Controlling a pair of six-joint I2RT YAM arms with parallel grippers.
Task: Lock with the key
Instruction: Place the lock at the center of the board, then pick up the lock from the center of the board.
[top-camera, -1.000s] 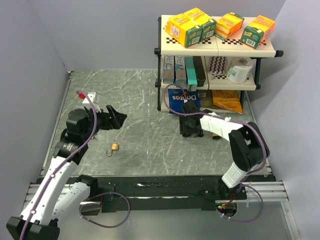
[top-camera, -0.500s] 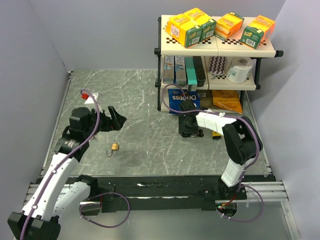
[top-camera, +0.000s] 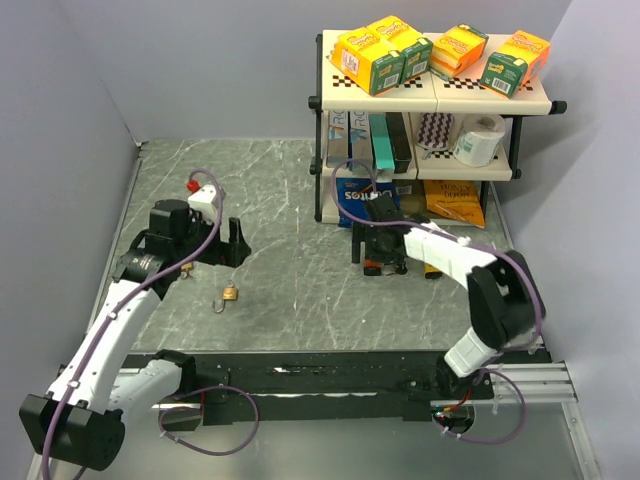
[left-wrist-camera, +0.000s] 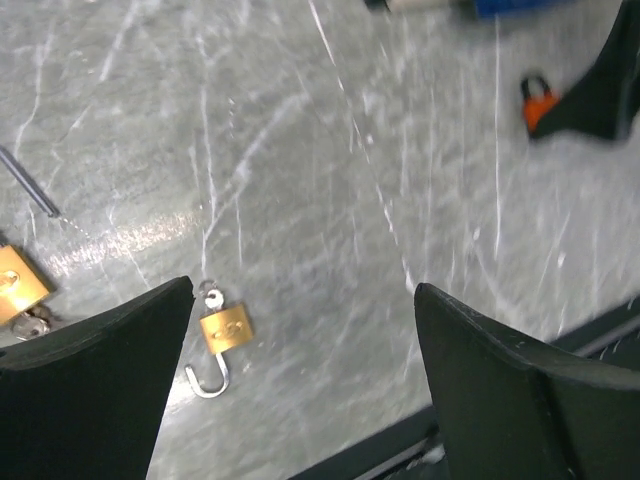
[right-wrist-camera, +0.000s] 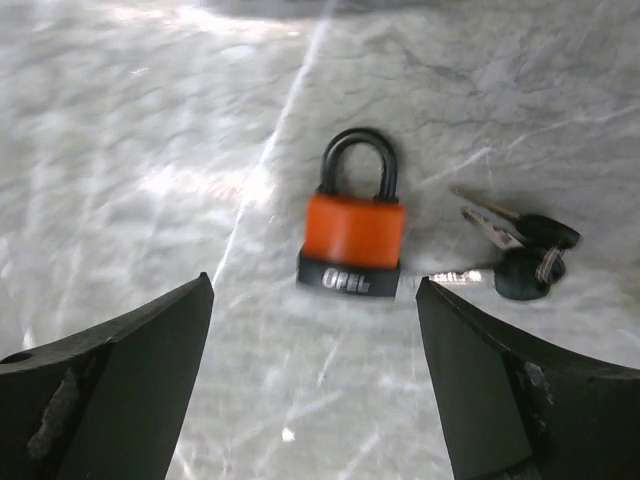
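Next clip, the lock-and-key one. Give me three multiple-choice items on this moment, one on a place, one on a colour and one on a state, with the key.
1. In the right wrist view, where do the keys lie relative to the orange padlock?
A) on top of its body
B) beside it, to its right
C) threaded on its shackle

2. What colour is the orange padlock's shackle?
A) silver
B) black
C) brass

3. How does the shackle of the brass padlock stand?
A) shut into the body
B) missing altogether
C) open

Key:
1 B, the keys lie off the right side of the padlock's body.
2 B, a black loop rises from the orange body.
3 C, in the left wrist view one end of the hook hangs free of the body.
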